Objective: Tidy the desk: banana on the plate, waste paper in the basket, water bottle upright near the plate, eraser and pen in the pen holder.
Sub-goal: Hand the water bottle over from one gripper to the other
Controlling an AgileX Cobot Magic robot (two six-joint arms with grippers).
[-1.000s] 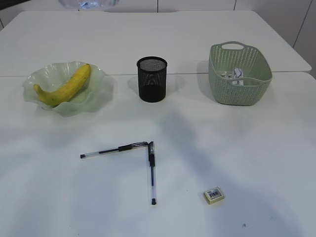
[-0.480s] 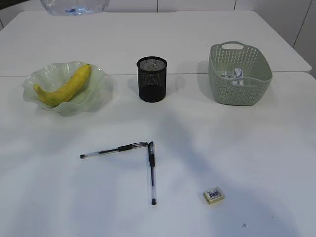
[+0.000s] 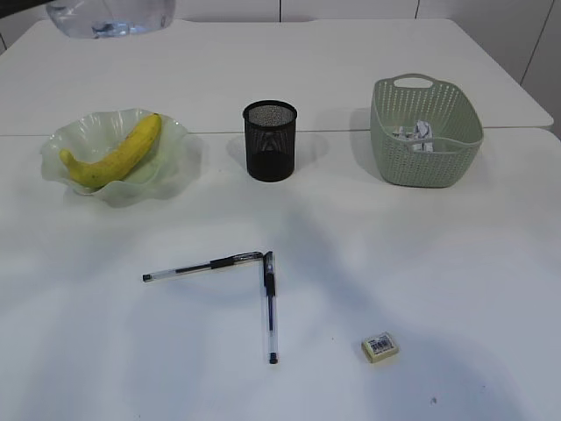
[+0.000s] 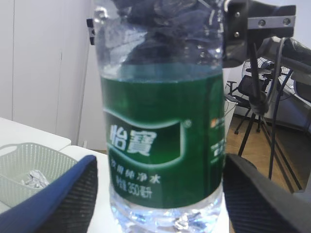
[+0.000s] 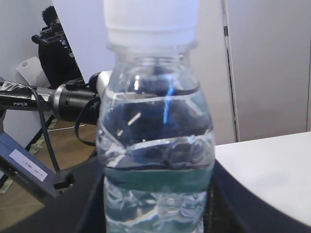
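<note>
Dark green label reading 怡寶 and 350 on clear plastic water bottle (image 4: 163,145) — white cap, left gripper (image 4: 160,194) open around it and right gripper (image 5: 155,204) grasping it.

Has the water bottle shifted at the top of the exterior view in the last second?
Yes. The water bottle has drifted left along the top edge, farther left of the pen holder.

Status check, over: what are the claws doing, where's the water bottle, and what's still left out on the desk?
Right claw on water bottle, left claw open around it, held high above plate. Banana plated, paper in basket. Two pens, eraser still on desk. Nothing in the way.
</note>
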